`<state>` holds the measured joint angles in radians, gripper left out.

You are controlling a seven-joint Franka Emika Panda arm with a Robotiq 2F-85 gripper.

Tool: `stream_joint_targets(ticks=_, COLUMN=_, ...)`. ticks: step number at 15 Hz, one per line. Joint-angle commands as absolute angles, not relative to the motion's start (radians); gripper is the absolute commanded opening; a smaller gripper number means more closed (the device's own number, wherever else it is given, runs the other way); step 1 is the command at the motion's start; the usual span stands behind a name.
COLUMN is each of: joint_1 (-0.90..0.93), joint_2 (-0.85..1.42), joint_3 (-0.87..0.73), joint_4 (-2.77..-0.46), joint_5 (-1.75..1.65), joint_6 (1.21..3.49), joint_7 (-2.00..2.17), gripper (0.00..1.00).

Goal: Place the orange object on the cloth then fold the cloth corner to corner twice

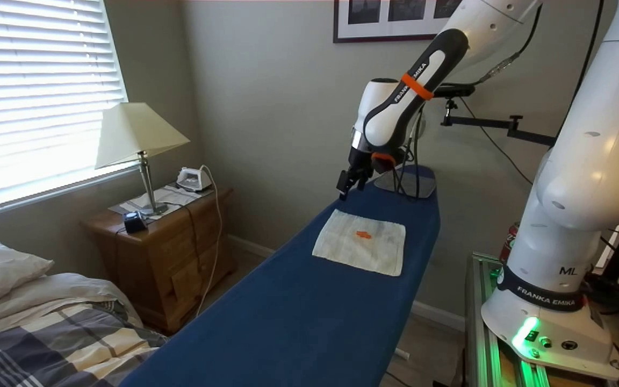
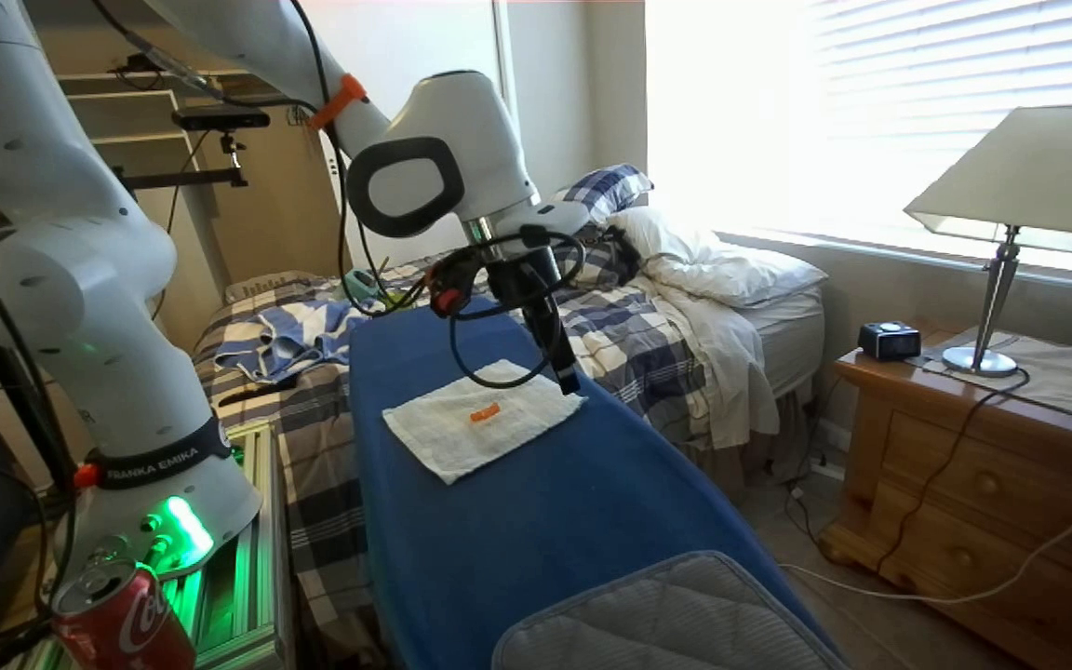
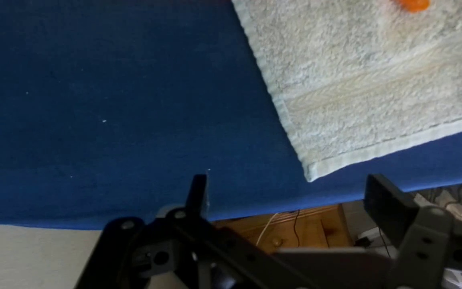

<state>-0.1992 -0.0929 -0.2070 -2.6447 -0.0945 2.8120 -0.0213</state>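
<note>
The gripper (image 3: 286,182) — jaws spread wide — is near a corner of the pale cloth (image 1: 382,259), which lies unfolded on the blue ironing board (image 1: 288,312). Past that corner, farther from the gripper, rests the orange object (image 2: 485,412) (around the cloth's middle).
</note>
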Motion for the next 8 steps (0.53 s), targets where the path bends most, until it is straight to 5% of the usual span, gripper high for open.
stream_joint_targets(ticks=1, joint_1=-0.180, joint_2=-0.057, joint_3=-0.204, joint_4=-2.602, joint_5=-0.002, joint_6=2.789, joint_7=-0.050, gripper=1.00)
stream_joint_targets(ticks=8, joint_1=-0.173, joint_2=0.021, joint_3=-0.190, joint_4=-2.536, joint_5=0.054, joint_6=2.768, joint_7=-0.074, gripper=1.00)
